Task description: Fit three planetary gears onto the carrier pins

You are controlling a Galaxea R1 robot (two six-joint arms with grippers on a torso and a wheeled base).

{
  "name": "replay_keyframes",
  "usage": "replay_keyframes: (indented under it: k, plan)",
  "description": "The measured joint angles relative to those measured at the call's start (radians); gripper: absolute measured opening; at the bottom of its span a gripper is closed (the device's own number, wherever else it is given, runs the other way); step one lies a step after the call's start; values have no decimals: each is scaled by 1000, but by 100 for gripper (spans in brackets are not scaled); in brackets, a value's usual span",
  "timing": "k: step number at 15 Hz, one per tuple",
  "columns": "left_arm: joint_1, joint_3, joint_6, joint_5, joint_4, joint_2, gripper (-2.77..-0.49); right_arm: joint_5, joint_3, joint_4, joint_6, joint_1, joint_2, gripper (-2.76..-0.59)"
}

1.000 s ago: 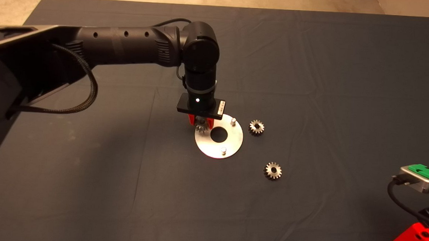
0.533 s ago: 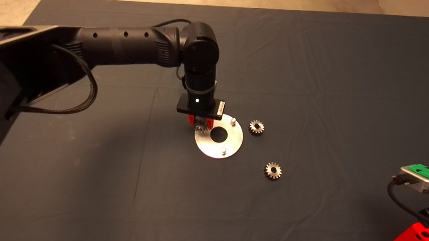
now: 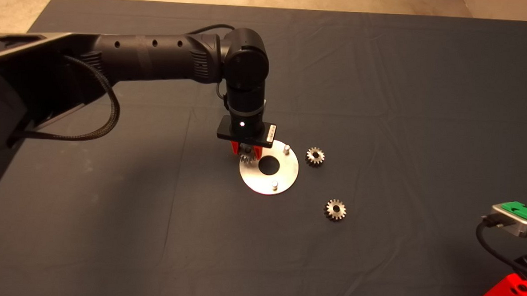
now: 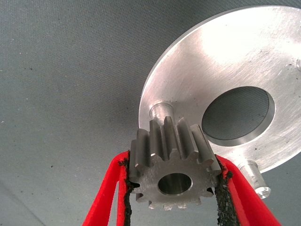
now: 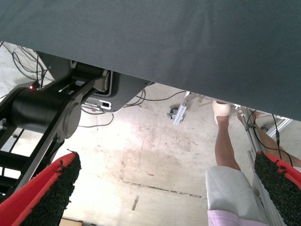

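the left pincer clamps one small silver-grey toothed metal gear between its black pads, hovering at the rim of the flat, brushed, shiny round metal disc just beside one short upright silver pin. the bore looks offset from that pin, so lowering now could seat the gear on the pin's top, tilt it, or let the smooth metal slip from the pads. two more pointed-tooth gears, one near the disc and another farther out, lie on the dark creased tabletop mat. the right pincer waits at the lower right edge, spread wide.
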Motion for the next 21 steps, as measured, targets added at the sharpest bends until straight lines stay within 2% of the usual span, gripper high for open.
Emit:
replay_keyframes:
  k: [2,11,12,21]
  plan:
    - [0,-11,18,0,-5,0,-238,0,0,0,0,0,0,-61]
    - [-2,-27,36,-3,-17,-3,-238,0,0,0,0,0,0,-61]
    - [-2,-27,37,-9,-18,-6,-238,0,0,0,0,0,0,-61]
    - [-3,-29,37,-7,-18,-6,-238,0,0,0,0,0,0,-61]
